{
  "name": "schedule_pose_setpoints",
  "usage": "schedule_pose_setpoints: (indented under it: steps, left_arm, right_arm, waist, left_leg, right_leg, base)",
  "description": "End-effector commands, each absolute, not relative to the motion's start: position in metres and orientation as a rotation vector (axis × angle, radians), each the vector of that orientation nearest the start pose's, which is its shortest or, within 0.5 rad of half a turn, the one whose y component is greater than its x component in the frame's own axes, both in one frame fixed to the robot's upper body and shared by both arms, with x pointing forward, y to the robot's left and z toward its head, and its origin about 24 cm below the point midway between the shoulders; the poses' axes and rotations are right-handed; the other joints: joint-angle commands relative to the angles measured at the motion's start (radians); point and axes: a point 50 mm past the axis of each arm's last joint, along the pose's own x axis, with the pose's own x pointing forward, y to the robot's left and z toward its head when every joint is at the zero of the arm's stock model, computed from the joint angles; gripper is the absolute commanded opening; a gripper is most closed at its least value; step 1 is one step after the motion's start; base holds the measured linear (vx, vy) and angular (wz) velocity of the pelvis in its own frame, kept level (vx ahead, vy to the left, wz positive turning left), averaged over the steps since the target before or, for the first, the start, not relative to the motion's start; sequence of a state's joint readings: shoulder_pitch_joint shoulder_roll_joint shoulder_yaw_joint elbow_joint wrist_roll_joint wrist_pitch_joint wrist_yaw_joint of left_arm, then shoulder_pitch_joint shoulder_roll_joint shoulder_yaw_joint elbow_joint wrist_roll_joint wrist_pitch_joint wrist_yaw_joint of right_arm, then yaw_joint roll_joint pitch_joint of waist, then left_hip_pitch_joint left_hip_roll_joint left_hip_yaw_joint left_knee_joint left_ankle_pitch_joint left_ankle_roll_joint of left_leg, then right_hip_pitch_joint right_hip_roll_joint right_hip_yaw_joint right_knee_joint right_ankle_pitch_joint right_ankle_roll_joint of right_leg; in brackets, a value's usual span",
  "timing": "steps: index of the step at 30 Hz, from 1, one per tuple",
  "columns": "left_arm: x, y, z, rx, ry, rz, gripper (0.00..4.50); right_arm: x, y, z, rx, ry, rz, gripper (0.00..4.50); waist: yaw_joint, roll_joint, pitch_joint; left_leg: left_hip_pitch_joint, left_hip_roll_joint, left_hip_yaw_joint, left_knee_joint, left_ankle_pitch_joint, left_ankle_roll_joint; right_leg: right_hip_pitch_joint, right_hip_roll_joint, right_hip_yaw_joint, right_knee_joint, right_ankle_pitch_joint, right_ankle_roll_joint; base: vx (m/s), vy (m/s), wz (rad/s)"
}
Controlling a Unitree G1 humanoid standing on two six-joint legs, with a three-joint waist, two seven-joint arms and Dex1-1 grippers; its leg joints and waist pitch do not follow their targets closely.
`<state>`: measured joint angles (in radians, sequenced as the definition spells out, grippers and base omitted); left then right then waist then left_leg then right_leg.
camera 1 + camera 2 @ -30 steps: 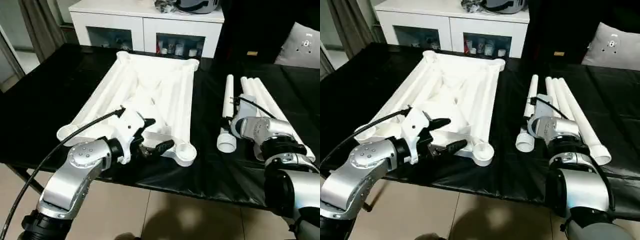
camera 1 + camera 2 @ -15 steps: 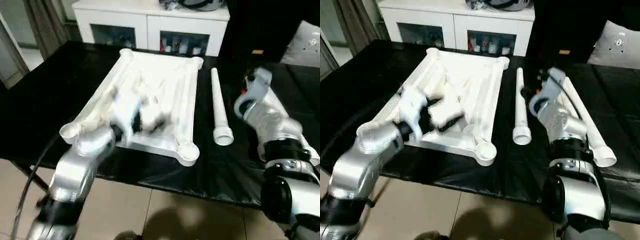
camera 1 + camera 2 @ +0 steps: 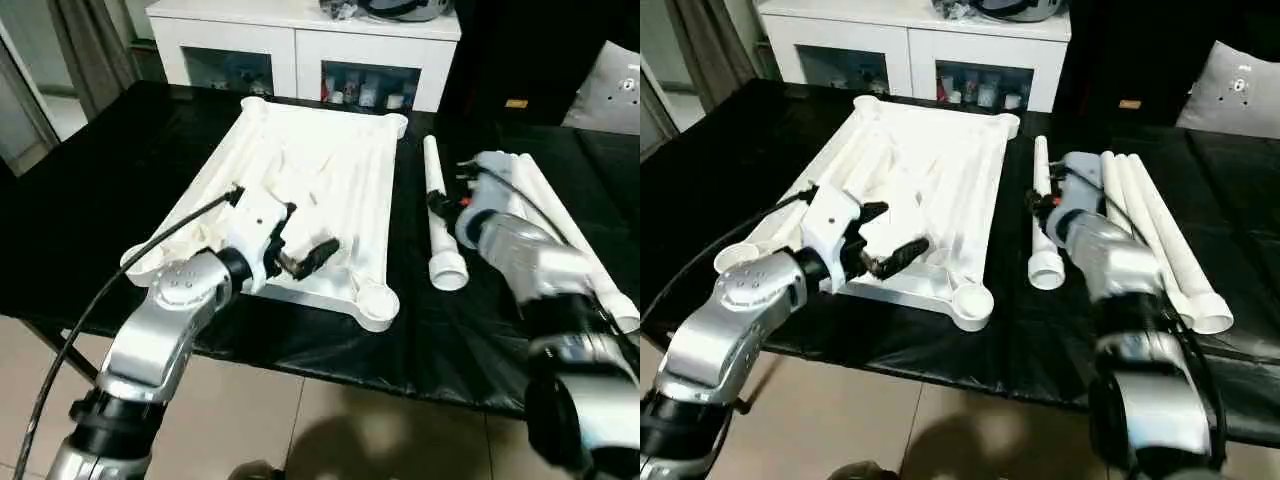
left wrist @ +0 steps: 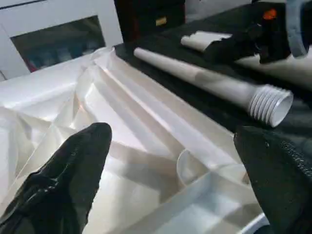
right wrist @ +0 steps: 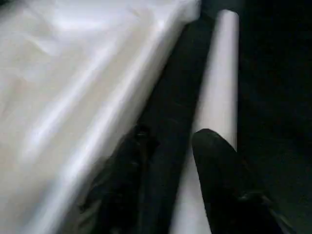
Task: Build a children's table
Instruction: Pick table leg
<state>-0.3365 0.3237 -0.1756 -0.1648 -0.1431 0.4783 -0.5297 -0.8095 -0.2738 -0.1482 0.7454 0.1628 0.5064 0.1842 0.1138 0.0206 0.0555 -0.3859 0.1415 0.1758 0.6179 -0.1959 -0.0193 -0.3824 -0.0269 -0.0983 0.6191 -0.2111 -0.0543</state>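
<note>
Risks nudging the leg (image 3: 440, 215) away, with the right gripper (image 5: 168, 161) part-open over it, neither finger (image 5: 219, 165) on it, nothing gripped, and the left gripper (image 3: 303, 243) wide open, empty, above the upturned top (image 3: 330, 160).

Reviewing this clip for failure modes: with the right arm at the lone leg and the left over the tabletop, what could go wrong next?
1. The lone leg is round and lies free on the black cloth; a nudge from the right gripper could roll it away.
2. The left gripper, fingers wide, hangs over the ribbed tabletop; dropping lower, it might catch a rib.
</note>
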Motion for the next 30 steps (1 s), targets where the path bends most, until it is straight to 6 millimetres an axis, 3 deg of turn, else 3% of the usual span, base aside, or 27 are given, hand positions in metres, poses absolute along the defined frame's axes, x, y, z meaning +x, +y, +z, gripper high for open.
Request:
schedule_pose_setpoints:
  steps: [1,6,7,8,20,30]
  left_arm:
    - [0.288,0.117,0.114,0.270,0.096,-0.745,4.50]
    - [0.282,0.117,0.108,0.296,0.122,-0.763,4.50]
    - [0.282,0.117,0.107,0.299,0.124,-0.766,4.50]
    - [0.281,0.116,0.106,0.309,0.126,-0.770,4.50]
    - [0.280,0.115,0.106,0.319,0.128,-0.773,4.50]
    - [0.280,0.115,0.105,0.324,0.131,-0.789,4.50]
  right_arm:
    - [0.386,-0.199,0.097,-0.027,0.420,0.024,1.96]
    - [0.389,-0.197,0.103,0.049,0.514,0.030,2.34]
    - [0.390,-0.198,0.103,0.046,0.514,0.026,2.34]
    - [0.390,-0.199,0.102,0.072,0.527,0.019,2.56]
    - [0.391,-0.208,0.095,0.077,0.568,-0.042,3.60]
    - [0.379,-0.203,0.076,0.211,0.782,0.047,3.60]
  waist:
    - [0.000,-0.010,-0.070]
    - [-0.001,-0.012,-0.071]
    - [0.000,-0.005,-0.070]
    - [-0.001,-0.010,-0.070]
    - [-0.002,-0.013,-0.070]
    - [-0.001,-0.013,-0.068]
  left_leg:
    - [0.020,0.103,-0.041,-0.066,-0.047,0.044]
    - [0.017,0.104,-0.042,-0.067,-0.039,0.058]
    - [0.018,0.104,-0.043,-0.066,-0.041,0.057]
    - [0.017,0.103,-0.041,-0.065,-0.045,0.055]
    - [0.015,0.101,-0.040,-0.064,-0.049,0.050]
    - [0.015,0.103,-0.041,-0.063,-0.063,0.054]
  right_leg:
    - [0.047,-0.147,0.081,-0.067,-0.119,-0.162]
    - [0.052,-0.147,0.081,-0.060,-0.055,-0.164]
    - [0.050,-0.148,0.081,-0.060,-0.054,-0.165]
    - [0.051,-0.147,0.082,-0.062,-0.049,-0.169]
    - [0.053,-0.148,0.080,-0.060,-0.059,-0.179]
    - [0.052,-0.146,0.080,-0.063,-0.094,-0.179]
  base:
    - [0.000,0.000,0.00]
    - [0.000,0.000,0.00]
    - [0.000,0.000,0.00]
    - [0.000,0.000,0.00]
    - [0.000,0.000,0.00]
    - [0.000,0.000,0.00]
